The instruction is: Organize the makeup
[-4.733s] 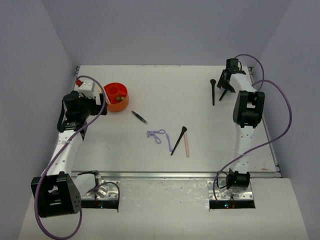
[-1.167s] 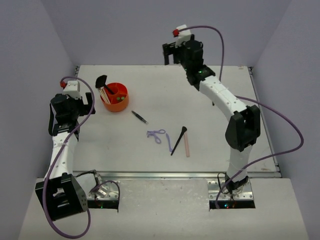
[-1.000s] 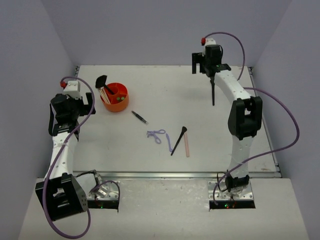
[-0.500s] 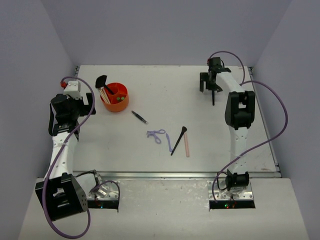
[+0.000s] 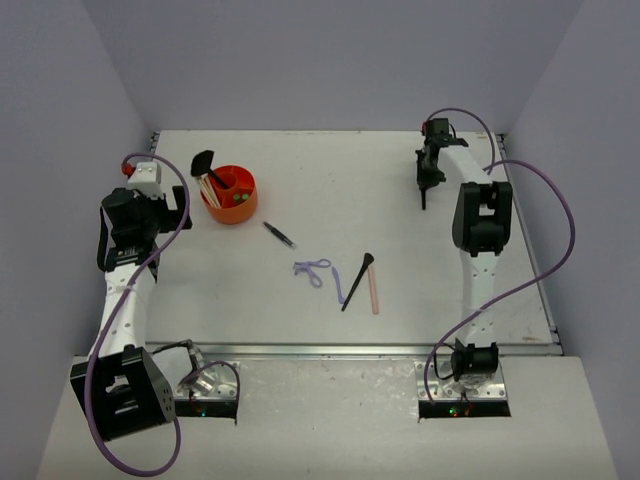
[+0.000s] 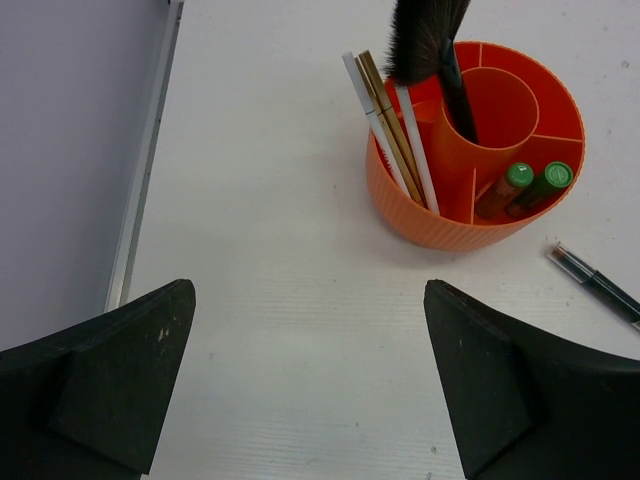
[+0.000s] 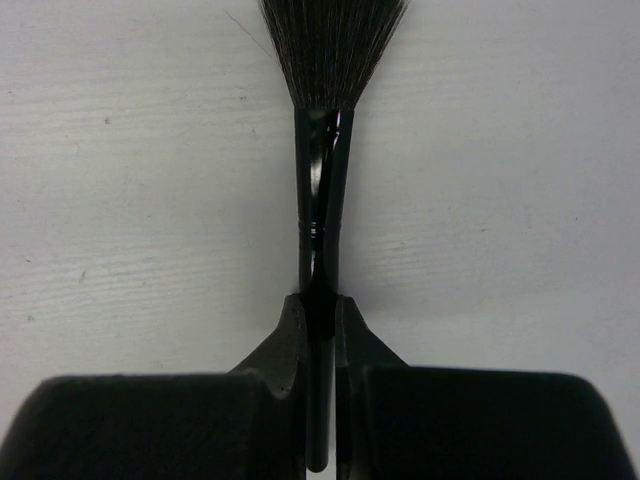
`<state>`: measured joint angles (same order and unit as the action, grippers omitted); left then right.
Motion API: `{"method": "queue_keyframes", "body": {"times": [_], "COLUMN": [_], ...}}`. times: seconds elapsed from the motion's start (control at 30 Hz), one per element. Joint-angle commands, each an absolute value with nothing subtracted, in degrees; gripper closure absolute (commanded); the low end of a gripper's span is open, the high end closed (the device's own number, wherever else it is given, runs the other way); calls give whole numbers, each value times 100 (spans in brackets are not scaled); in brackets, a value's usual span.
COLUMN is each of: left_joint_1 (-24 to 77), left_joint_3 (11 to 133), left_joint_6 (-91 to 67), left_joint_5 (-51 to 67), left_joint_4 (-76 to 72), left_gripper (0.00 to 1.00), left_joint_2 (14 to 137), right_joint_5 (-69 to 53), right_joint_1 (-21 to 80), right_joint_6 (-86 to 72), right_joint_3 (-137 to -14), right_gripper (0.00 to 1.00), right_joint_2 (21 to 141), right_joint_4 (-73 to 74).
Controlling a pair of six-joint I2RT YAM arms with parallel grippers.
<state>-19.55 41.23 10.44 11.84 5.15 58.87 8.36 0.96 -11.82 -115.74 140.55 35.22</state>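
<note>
My right gripper (image 7: 319, 310) is shut on the handle of a black flared-head brush (image 7: 320, 200) lying on the table at the far right (image 5: 424, 200). My left gripper (image 6: 308, 290) stands open over bare table, a little short of the orange divided tub (image 6: 480, 235). In the tub are a black brush (image 6: 430, 40), thin pale sticks (image 6: 390, 130) and two green tubes (image 6: 520, 185). On the table's middle lie a dark pencil (image 5: 280, 234), a lilac looped tool (image 5: 318, 272), another black brush (image 5: 357, 281) and a pink stick (image 5: 374, 292).
The table's left metal edge (image 6: 145, 160) runs close beside my left gripper, with the grey wall beyond it. The right arm's purple cable (image 5: 560, 230) loops over the table's right side.
My right arm swung from the back middle to the far right, came down over the brush, and its jaws shut on the handle. The left arm has moved a little to the left.
</note>
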Motion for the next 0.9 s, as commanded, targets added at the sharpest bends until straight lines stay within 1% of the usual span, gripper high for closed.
{"method": "queue_keyframes", "body": {"times": [0.0, 0.1, 0.23, 0.27, 0.3, 0.33, 0.37, 0.43, 0.53, 0.57, 0.63, 0.7, 0.8, 0.87], "left_joint_1": [-1986, -1986, -1986, -1979, -1978, -1978, -1982, -1986, -1986, -1986, -1994, -1986, -1986, -1986], "left_joint_3": [4276, 4350, 4561, 4619, 4679, 4787, 4890, 5037, 5318, 5392, 5531, 5587, 5635, 5657], "left_joint_6": [1059, 1133, 1276, 1325, 1383, 1545, 1684, 1848, 1998, 2004, 1956, 1836, 1476, 1360], "left_joint_5": [1248, 1276, 1520, 1629, 1787, 2122, 2451, 2787, 3697, 3966, 4630, 5067, 5546, 5658], "left_joint_4": [389, 444, 676, 766, 856, 1046, 1232, 1377, 1904, 2003, 2213, 2304, 2356, 2392], "left_gripper": [4, 4, 4, 4, 4, 4, 4, 4, 4, 4, 4, 4, 4, 4], "left_joint_2": [5789, 5744, 5732, 5730, 5724, 5688, 5628, 5549, 5272, 5181, 4894, 4650, 4260, 4158], "right_joint_5": [630, 227, 102, 62, 26, -263, -504, -641, -602, -730, -1035, -1290, -1701, -1827], "right_joint_1": [37, 77, 235, 323, 343, 423, 557, 857, 1843, 1951, 2526, 3002, 3617, 3951], "right_joint_6": [-940, -829, -768, -765, -771, -814, -826, -754, -554, -722, -1197, -1440, -1797, -1901], "right_joint_3": [-11354, -10512, -8689, -8030, -7885, -7409, -7005, -6591, -6132, -5991, -5782, -5875, -6164, -6273], "right_gripper": [100, 100, 100, 100, 100, 100, 100, 100, 100, 100, 100, 100, 100, 100], "right_joint_2": [13979, 13155, 11400, 11019, 10653, 10043, 9579, 9172, 8366, 8242, 8172, 8280, 8686, 8823], "right_joint_4": [3756, 2986, 1138, 368, 195, -396, -909, -1440, -2109, -2369, -2975, -3240, -3434, -3592]}}
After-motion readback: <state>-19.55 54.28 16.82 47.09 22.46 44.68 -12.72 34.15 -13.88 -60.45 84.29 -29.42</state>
